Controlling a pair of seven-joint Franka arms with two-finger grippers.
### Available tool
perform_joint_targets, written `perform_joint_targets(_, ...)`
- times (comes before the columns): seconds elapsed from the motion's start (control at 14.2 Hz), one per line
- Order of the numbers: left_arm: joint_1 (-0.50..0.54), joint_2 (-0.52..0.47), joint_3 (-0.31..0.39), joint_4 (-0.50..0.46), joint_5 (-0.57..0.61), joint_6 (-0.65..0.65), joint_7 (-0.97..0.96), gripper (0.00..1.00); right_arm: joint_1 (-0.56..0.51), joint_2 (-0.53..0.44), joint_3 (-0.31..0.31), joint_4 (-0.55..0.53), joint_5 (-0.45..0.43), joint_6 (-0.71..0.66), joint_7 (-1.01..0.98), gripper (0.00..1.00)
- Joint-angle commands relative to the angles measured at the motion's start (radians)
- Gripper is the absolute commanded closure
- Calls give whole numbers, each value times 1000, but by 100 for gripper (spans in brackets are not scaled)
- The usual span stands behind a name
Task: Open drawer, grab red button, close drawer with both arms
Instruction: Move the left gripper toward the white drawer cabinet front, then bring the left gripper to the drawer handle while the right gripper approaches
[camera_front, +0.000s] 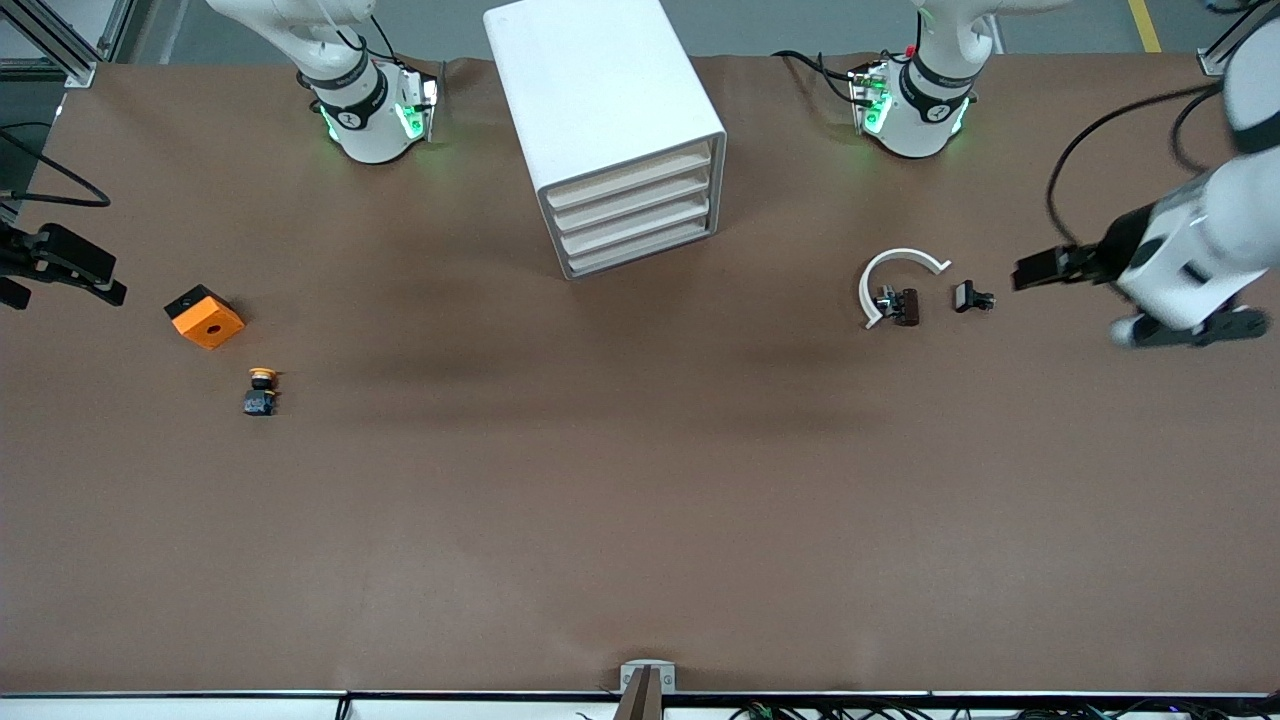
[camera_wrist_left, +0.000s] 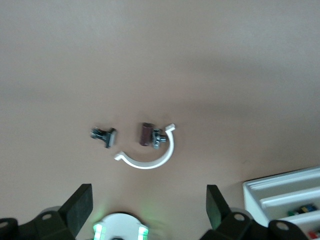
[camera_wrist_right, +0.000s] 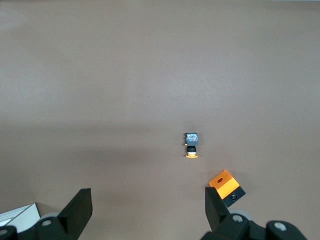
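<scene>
Brown table (camera_front: 640, 500) fills the front view, with a white drawer cabinet (camera_front: 610, 130) standing between the two arm bases, all four drawers shut. Toward the right arm's end lie an orange cube with a hole (camera_front: 205, 317) and, nearer the camera, a button with an orange-yellow cap (camera_front: 261, 391). Toward the left arm's end lie a white curved clip (camera_front: 893, 281), a dark brown cylinder (camera_front: 906, 306) and a small black clamp (camera_front: 971, 297). Left gripper (camera_front: 1035, 270) hovers at that table end; right gripper (camera_front: 60, 265) at the other. Left wrist view: fingers (camera_wrist_left: 80, 205) spread wide, holding nothing, clip (camera_wrist_left: 150, 155) below. Right wrist view: fingers (camera_wrist_right: 80, 206) wide, empty. The red-capped button seems to show inside the cabinet, at the left wrist view's lower right edge.
</scene>
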Motion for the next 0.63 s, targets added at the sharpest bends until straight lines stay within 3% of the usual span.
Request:
perform_joint_targets(0.0, -66, 72, -4, 22, -17, -5, -218, 0, -1, -3, 9, 9, 0, -9, 6, 0)
perform_joint_targets(0.21, -133, 172, -4, 27, -64, -3, -468, 0, 1, -1, 10, 9, 2, -4, 7, 0)
perform_joint_targets(0.56, -224, 345, -4, 129, -161, 12, -856, 0, 30, -1, 12, 9, 0, -1, 6, 0)
